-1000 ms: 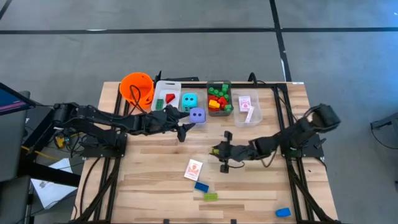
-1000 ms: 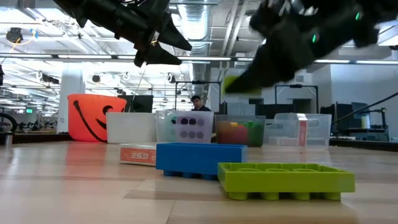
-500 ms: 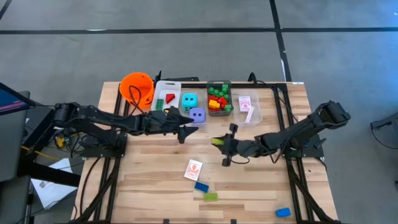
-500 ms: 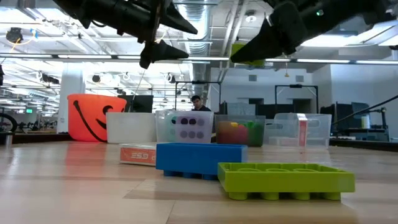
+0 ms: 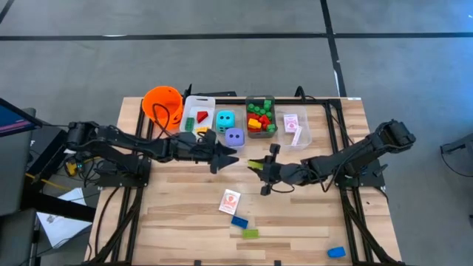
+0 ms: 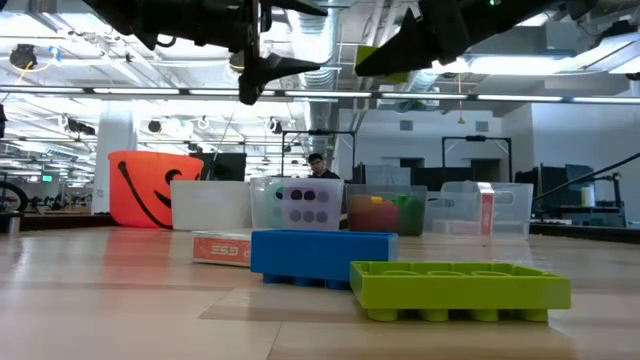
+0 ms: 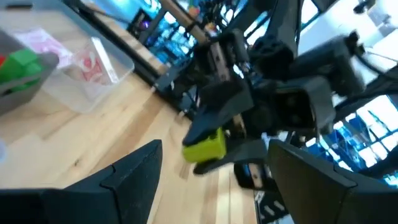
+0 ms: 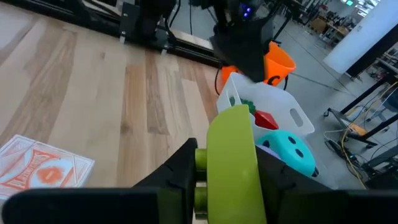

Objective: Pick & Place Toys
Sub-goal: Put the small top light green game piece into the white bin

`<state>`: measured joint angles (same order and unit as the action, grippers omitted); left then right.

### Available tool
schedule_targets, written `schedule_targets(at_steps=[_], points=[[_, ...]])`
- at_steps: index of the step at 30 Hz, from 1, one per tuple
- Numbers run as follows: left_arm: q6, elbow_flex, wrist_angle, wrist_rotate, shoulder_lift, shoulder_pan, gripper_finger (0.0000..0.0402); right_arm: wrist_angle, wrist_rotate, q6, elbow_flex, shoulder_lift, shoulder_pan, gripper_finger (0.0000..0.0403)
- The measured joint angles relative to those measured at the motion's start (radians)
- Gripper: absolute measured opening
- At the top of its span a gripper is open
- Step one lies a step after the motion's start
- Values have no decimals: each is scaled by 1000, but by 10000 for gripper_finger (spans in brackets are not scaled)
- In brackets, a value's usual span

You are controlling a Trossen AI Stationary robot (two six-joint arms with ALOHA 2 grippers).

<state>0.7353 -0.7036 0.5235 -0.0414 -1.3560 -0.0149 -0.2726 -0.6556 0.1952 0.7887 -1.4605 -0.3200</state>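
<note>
My right gripper (image 5: 255, 166) is shut on a yellow-green brick (image 8: 231, 163), held above the middle of the table; the brick also shows in the low view (image 6: 385, 60) and the left wrist view (image 7: 205, 147). My left gripper (image 5: 228, 157) is open and empty, just left of it, its fingertips facing the brick. A red-backed card pack (image 5: 230, 200), a blue brick (image 5: 239, 220) and a green brick (image 5: 250, 233) lie flat on the table near its front. Another blue brick (image 5: 336, 252) lies at the front right. My right gripper pinches the yellow-green brick between its two fingers, one finger (image 8: 180, 171) on the studded side (image 8: 200, 159) and the other on the opposite side. The fingers come nearly level from the table's right and lie along the brick. The brick juts out past the fingertips, lifted clear of the table.
At the far edge stand an orange bucket (image 5: 162, 103), a white bin (image 5: 194, 103) with a red wedge, a clear bin with a teal die and a purple die (image 5: 234, 137), a bin of bricks (image 5: 260, 117) and a clear bin with cards (image 5: 293, 125).
My right gripper has risen and gone toward the table's far edge and a little left with the yellow-green brick, still shut on it. My left gripper has risen a little and gone slightly toward the right, nearer the brick.
</note>
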Motion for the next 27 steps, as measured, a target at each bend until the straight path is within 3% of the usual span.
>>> schedule_targets(at_steps=[7,16,27], points=[[30,1,52,-39,-87,-19,285,-13,0,21,0,0,0,93],[57,-20,219,31,-221,-20,285,-12,0,22,0,0,0,93],[51,-62,236,40,-231,-24,285,-13,0,10,0,0,0,93]])
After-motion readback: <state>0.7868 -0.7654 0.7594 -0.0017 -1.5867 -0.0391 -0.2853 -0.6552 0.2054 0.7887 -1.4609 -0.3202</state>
